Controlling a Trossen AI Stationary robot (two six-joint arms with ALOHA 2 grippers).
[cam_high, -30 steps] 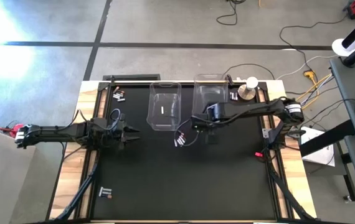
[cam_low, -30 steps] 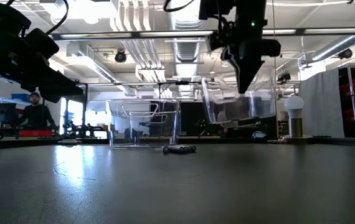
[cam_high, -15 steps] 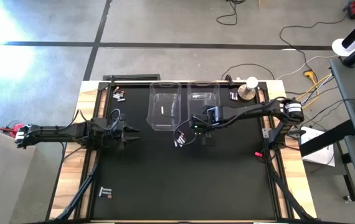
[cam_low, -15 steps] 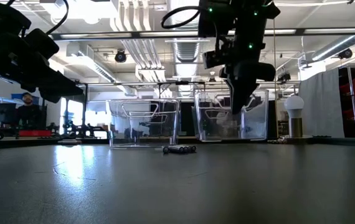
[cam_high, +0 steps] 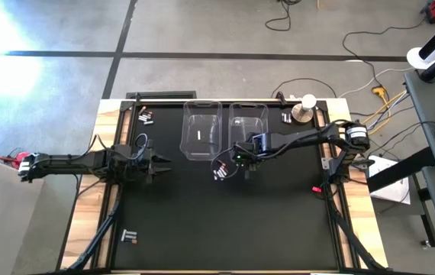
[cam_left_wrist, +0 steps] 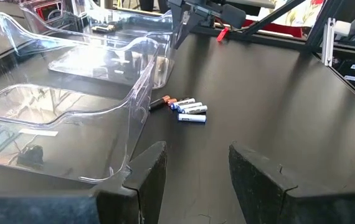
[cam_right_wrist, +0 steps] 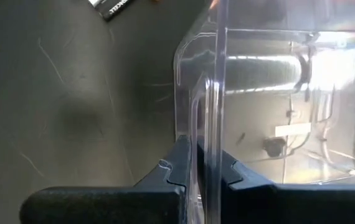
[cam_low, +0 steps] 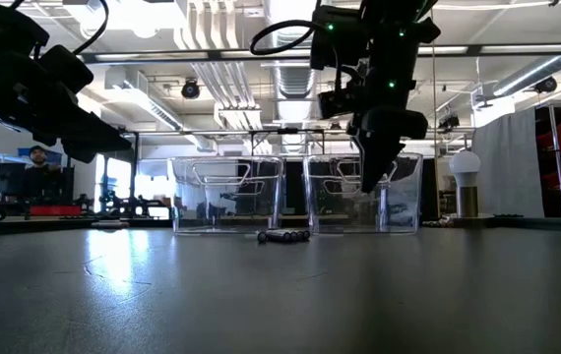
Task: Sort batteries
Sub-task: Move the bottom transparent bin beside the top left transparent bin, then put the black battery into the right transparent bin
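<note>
Right gripper (cam_high: 246, 158): clamped on the near wall of the right bin (cam_high: 249, 114), one finger inside and one outside, as the right wrist view shows.
Change: a second ago that bin hung tilted in the air under this gripper, farther right; now it stands flat on the mat, just right of the left bin (cam_high: 202, 118).
Meaning: both bins sit side by side at the far middle, so I judge the sorting itself can begin once the wall is let go.
Batteries (cam_high: 220, 173): a small cluster lies on the mat just near of the bins, unmoved; more lie at the far left (cam_high: 146, 116), far right (cam_high: 286, 117) and near left (cam_high: 130, 237).
Left bin contents: no battery, just a flat white label (cam_high: 199, 136).
Left gripper (cam_high: 159, 163): waits at the left, fingers apart, holding nothing.
</note>
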